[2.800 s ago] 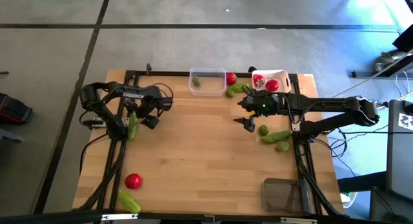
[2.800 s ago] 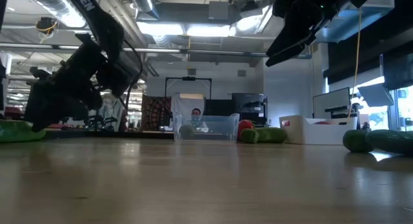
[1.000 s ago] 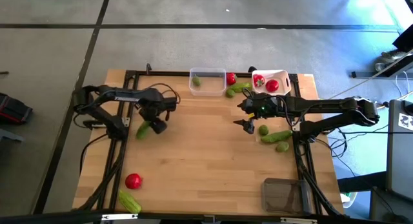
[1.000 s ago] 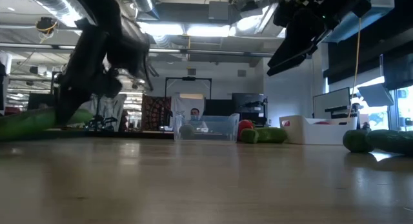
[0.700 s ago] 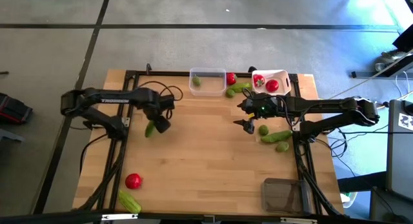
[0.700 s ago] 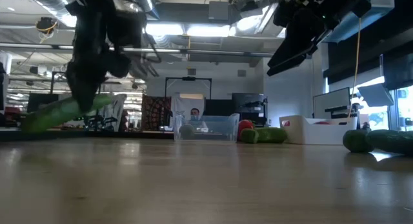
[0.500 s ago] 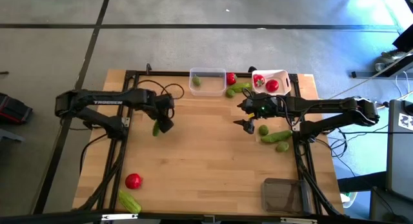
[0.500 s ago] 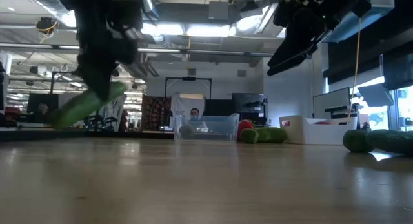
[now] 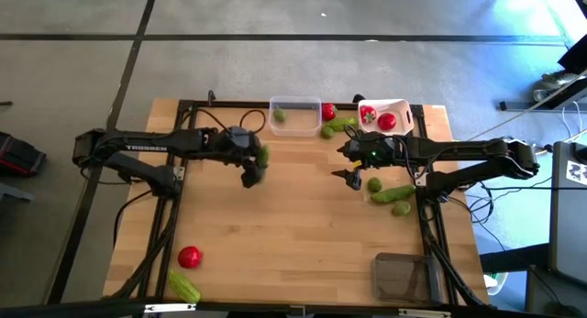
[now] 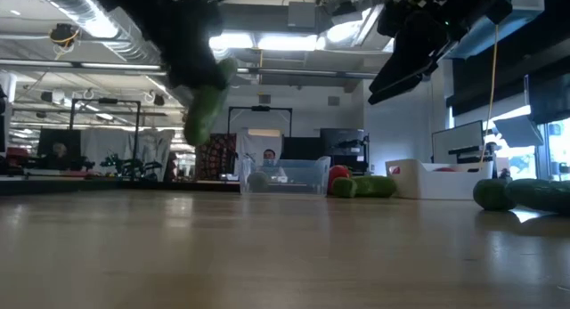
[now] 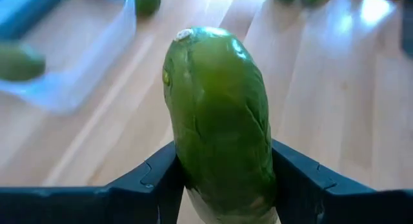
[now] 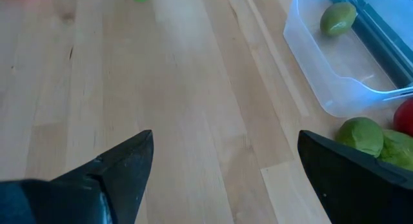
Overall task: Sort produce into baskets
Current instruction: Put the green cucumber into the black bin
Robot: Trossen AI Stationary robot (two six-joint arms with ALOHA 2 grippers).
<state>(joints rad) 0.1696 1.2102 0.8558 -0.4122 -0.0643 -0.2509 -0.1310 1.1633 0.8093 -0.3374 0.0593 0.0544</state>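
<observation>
Glossy cucumber (image 11: 219, 121), slightly shiny wooden table (image 9: 293, 226)

We see even, bright overhead light in high view; table (image 9: 293, 226) evenly lit, only soft short shadows under arms

Low view: ceiling strip lights (image 10: 258, 42) at 12 o'clock blown out, arms backlit into dark silhouettes; near tabletop soft, cucumber (image 10: 203, 109) at 10 o'clock smeared by motion blur

Left wrist view: cucumber sharp, background blurred, glare patch at 1 o'clock

Right wrist view: clear basket (image 12: 348, 62) at 2 o'clock glows bluish
</observation>
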